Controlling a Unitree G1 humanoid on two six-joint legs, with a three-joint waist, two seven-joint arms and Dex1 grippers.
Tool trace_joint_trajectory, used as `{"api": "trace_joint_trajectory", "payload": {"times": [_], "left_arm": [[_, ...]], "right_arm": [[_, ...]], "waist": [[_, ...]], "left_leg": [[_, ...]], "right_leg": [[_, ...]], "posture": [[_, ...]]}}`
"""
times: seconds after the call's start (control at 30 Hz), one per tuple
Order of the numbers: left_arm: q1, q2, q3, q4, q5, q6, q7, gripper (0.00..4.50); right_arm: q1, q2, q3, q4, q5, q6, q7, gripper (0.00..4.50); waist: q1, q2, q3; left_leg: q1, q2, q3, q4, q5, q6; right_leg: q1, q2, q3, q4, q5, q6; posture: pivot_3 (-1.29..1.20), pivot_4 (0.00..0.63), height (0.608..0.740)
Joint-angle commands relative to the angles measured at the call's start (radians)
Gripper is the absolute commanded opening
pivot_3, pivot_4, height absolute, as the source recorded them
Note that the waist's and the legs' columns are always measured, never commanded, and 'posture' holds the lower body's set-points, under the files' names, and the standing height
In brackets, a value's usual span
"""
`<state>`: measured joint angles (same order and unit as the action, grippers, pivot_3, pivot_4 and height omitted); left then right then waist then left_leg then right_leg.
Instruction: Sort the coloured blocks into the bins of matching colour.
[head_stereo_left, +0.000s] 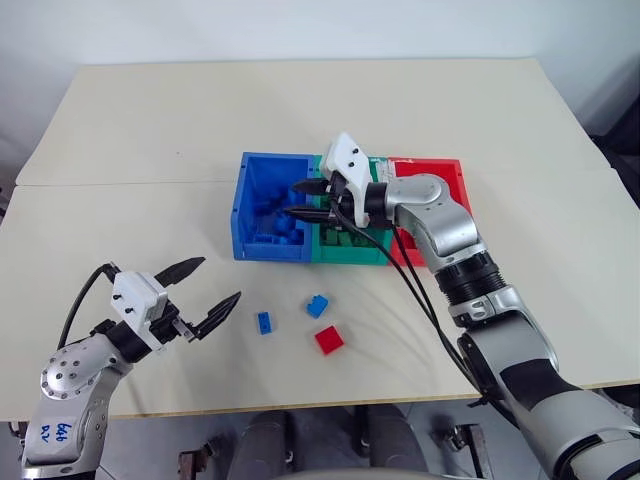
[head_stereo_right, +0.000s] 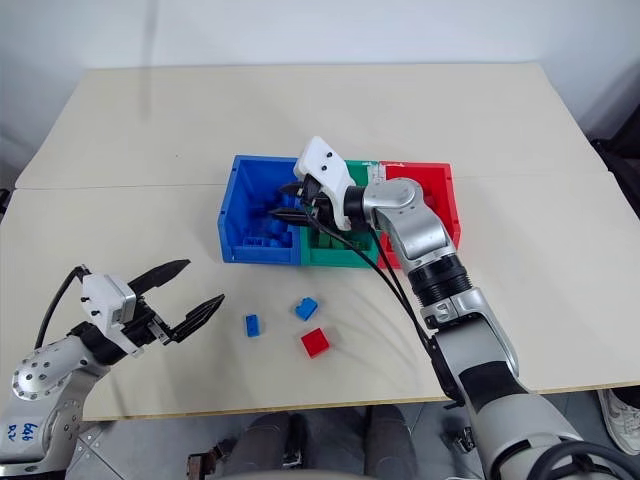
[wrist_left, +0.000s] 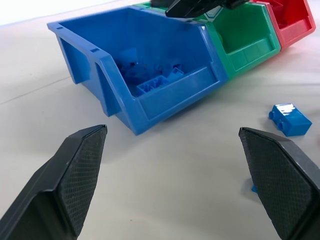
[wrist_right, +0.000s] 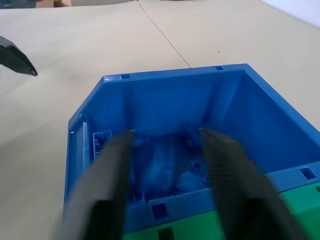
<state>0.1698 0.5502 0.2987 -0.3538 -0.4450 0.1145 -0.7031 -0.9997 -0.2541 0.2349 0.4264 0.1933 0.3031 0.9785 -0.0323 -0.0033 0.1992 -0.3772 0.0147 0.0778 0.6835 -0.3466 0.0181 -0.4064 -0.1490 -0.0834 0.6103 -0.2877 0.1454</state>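
We take the blue bin (head_stereo_left: 252, 215) as our landmark: it stands in the middle of the pale table (head_stereo_left: 300, 110), first in a row of three tubs set side by side and touching. The green bin (head_stereo_left: 345, 250) sits against its right wall, and the red bin (head_stereo_left: 440, 180) comes after the green one, farthest from the blue.

The right gripper (head_stereo_left: 305, 200) hangs over the blue bin's right-hand part, pointing toward the bin's left wall. Its two black fingers (wrist_right: 107, 185) stand apart with a gap between them — released, nothing between them that we can see. In the right wrist view they frame the bin's floor, where several blue pieces (wrist_left: 155, 82) lie heaped; we cannot count them.

In front of the blue bin, on the robot's side, three bricks lie on the bare table. A small blue brick (head_stereo_left: 264, 322) lies just in front of the bin's front wall, a second blue brick (head_stereo_left: 318, 305) near it, more toward the green bin, and the red brick (head_stereo_left: 329, 340) just beyond that one, a little farther from the bins. All three are apart from one another.

The left gripper (head_stereo_left: 212, 292) hovers well in front and to the left of the blue bin — jaws spread wide, holding nothing, its fingertips pointing toward the bin.
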Motion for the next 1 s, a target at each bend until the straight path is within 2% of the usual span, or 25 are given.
{"api": "trace_joint_trajectory", "payload": {"times": [0.03,0.1,0.13,0.23,0.3,0.37,0.5,0.63,0.73,0.83,1.0], "left_arm": [[-0.006,0.015,-0.001,-0.037,-0.009,0.0,-0.014,4.5],[-0.02,0.024,-0.005,-0.03,-0.013,0.006,-0.027,4.5],[-0.026,0.03,-0.007,-0.026,-0.016,0.008,-0.035,4.5],[-0.055,0.051,-0.02,0.0,-0.013,0.011,-0.07,4.5],[-0.058,0.075,-0.034,0.004,-0.042,0.047,-0.116,4.5],[-0.068,0.095,-0.049,0.018,-0.015,0.026,-0.142,4.5],[-0.09,0.138,-0.066,0.058,0.001,-0.004,-0.213,4.5],[-0.081,0.189,-0.034,0.141,0.009,-0.055,-0.29,4.5],[-0.082,0.221,0.003,0.259,0.033,-0.142,-0.332,4.5],[-0.072,0.253,0.04,0.33,0.022,-0.176,-0.376,4.5],[-0.029,0.251,0.03,0.227,-0.046,-0.1,-0.404,4.5]], "right_arm": [[0.04,-0.051,-0.059,-0.127,0.065,-0.045,0.084,3.61],[0.095,-0.097,-0.095,-0.189,0.106,-0.08,0.146,4.29],[0.128,-0.124,-0.11,-0.219,0.127,-0.085,0.177,4.45],[0.26,-0.219,-0.174,-0.294,0.194,-0.157,0.296,4.45],[0.345,-0.277,-0.206,-0.311,0.21,-0.269,0.384,4.45],[0.428,-0.326,-0.271,-0.329,0.272,-0.237,0.405,4.45],[0.6,-0.445,-0.362,-0.366,0.295,-0.311,0.487,4.45],[0.76,-0.54,-0.439,-0.424,0.341,-0.248,0.498,4.45],[0.871,-0.562,-0.508,-0.365,0.365,-0.364,0.593,4.45],[0.953,-0.584,-0.556,-0.33,0.362,-0.394,0.595,4.45],[1.031,-0.585,-0.566,-0.433,0.401,-0.353,0.557,4.45]], "waist": [[0.002,0.0,0.0],[0.007,-0.001,0.0],[0.008,-0.001,0.0],[0.012,-0.001,-0.001],[0.009,-0.001,-0.001],[0.006,-0.001,-0.001],[0.007,-0.001,-0.001],[0.005,-0.001,-0.001],[0.007,-0.001,-0.001],[0.007,-0.001,-0.001],[0.005,-0.001,-0.001]], "left_leg": [[-0.001,0.0,0.0,0.0,0.0,0.0],[-0.001,0.0,0.0,0.0,0.0,0.0],[-0.001,0.0,0.0,0.0,0.0,0.0],[-0.002,-0.001,0.001,0.0,-0.001,0.001],[-0.002,-0.001,0.003,0.0,-0.001,0.002],[-0.001,-0.001,0.004,-0.001,-0.001,0.002],[0.0,-0.001,0.007,-0.001,-0.001,0.001],[0.003,0.0,0.012,-0.001,-0.001,0.001],[0.005,0.001,0.012,0.0,-0.001,0.002],[0.006,0.001,0.012,-0.001,-0.002,0.002],[0.007,0.003,0.012,-0.001,-0.002,0.002]], "right_leg": [[-0.001,0.0,0.0,0.0,0.0,0.0],[-0.001,0.0,0.0,0.0,0.0,0.0],[-0.001,0.0,0.0,0.0,0.0,0.0],[-0.001,-0.001,0.0,-0.001,0.0,0.0],[-0.001,-0.001,0.0,-0.002,0.0,0.0],[-0.001,0.0,-0.001,-0.002,0.0,0.0],[-0.001,0.0,0.0,-0.002,0.0,0.0],[-0.001,0.001,0.004,0.0,0.0,0.0],[0.0,0.0,0.004,0.0,0.0,0.0],[0.0,0.0,0.005,0.0,0.0,0.0],[0.0,-0.001,0.006,0.0,0.001,0.0]], "posture": [[0.0,0.15,0.74],[0.0,0.15,0.74],[0.0,0.15,0.74],[0.0,0.15,0.74],[0.0,0.15,0.74],[0.0,0.15,0.74],[0.0,0.15,0.74],[0.0,0.15,0.74],[0.0,0.15,0.74],[0.0,0.15,0.74],[0.0,0.15,0.74]]}}
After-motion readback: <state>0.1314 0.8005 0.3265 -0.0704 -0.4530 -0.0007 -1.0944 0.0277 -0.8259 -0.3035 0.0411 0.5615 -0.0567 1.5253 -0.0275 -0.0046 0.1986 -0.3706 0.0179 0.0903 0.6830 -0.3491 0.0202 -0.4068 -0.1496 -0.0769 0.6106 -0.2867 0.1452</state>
